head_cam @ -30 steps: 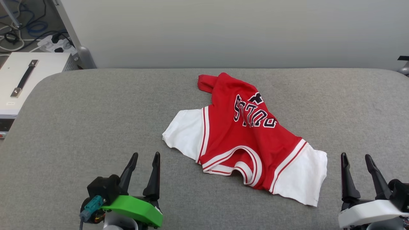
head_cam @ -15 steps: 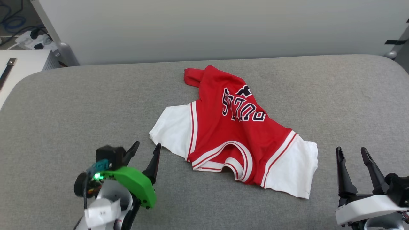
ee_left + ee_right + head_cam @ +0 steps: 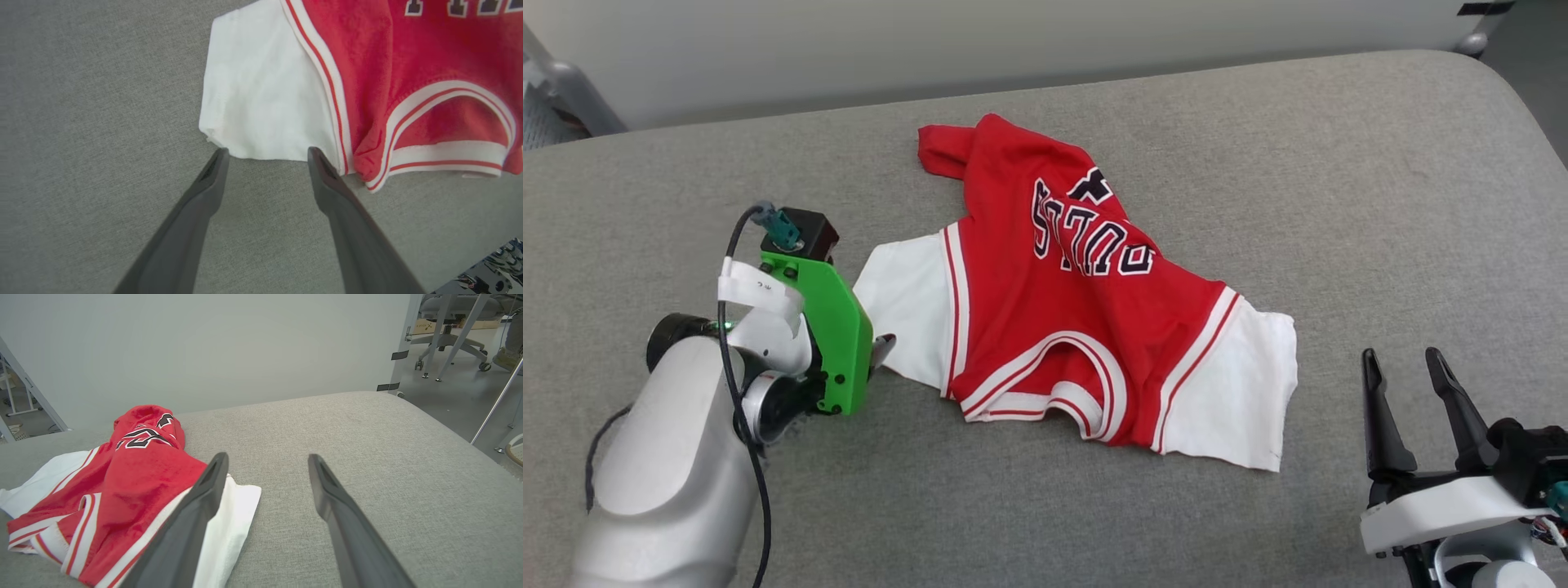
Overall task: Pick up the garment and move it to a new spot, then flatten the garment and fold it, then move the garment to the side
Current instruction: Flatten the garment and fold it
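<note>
Two left jaws spread beside garment [image 3: 1045,327] sleeve, perhaps touching.

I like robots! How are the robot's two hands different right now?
The left gripper has a green shell; the right gripper has a white shell. The left gripper's tips are at the edge of the garment's white sleeve; the right gripper is apart from the garment, over the grey surface. Both are open, with two dark fingers.

A grey, fabric-covered surface [image 3: 1356,188] with rounded corners is shown. The garment [image 3: 1045,327] is laid crumpled near its middle, lettered side up, a white sleeve spread to each side, the striped collar toward the near edge.
</note>
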`<state>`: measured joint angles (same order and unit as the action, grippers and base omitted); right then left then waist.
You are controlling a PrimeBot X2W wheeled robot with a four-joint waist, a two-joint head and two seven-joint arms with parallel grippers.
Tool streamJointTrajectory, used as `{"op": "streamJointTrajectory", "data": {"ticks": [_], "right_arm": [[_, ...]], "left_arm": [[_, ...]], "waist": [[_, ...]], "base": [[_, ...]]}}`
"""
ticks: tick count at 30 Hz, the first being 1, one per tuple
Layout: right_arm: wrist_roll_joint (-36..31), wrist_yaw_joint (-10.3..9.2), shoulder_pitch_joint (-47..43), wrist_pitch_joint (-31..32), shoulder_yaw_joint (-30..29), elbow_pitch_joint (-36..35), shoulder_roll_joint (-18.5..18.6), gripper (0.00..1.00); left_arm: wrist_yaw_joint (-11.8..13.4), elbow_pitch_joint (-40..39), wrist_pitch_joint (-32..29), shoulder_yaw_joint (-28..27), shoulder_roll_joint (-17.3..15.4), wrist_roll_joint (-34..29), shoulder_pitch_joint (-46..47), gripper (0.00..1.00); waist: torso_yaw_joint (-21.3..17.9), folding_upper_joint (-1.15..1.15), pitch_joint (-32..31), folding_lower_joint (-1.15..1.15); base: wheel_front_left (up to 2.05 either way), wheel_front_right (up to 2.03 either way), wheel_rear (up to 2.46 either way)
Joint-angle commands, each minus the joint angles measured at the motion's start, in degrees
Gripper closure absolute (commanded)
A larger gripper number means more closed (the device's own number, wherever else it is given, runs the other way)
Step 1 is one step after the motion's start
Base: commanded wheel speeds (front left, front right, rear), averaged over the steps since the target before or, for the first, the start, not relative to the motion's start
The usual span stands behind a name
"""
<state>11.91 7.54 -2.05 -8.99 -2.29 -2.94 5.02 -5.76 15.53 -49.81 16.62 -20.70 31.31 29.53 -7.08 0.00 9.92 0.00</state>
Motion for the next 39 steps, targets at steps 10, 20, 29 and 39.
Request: {"op": "streamJointTrajectory", "data": {"ticks": [10,20,29,39], "right_arm": [[-0.10,-0.05,2.16,-1.18,1.17,1.54,-0.69,0.00],[-0.04,-0.05,3.36,-1.37,1.65,2.46,-0.80,0.00],[-0.16,-0.05,2.65,0.80,1.82,4.17,1.15,0.00],[1.06,-0.05,-1.09,11.28,3.14,2.08,6.49,0.00]], "left_arm": [[2.93,8.44,3.61,1.11,-2.30,-5.64,4.29,0.00],[1.79,17.02,3.24,1.87,-2.20,-4.25,4.62,1.00],[2.22,14.28,9.29,-3.44,-1.79,1.17,1.45,1.00],[5.64,0.46,12.36,-8.62,-2.47,5.68,-11.88,1.00]], "waist": [[-3.22,0.00,4.13,0.00],[-3.36,0.00,6.12,0.00],[-0.78,0.00,2.20,0.00],[3.79,0.00,-2.72,0.00]], "base": [[0.00,0.00,0.00],[0.00,0.00,0.00],[0.00,0.00,0.00],[0.00,0.00,0.00]]}}
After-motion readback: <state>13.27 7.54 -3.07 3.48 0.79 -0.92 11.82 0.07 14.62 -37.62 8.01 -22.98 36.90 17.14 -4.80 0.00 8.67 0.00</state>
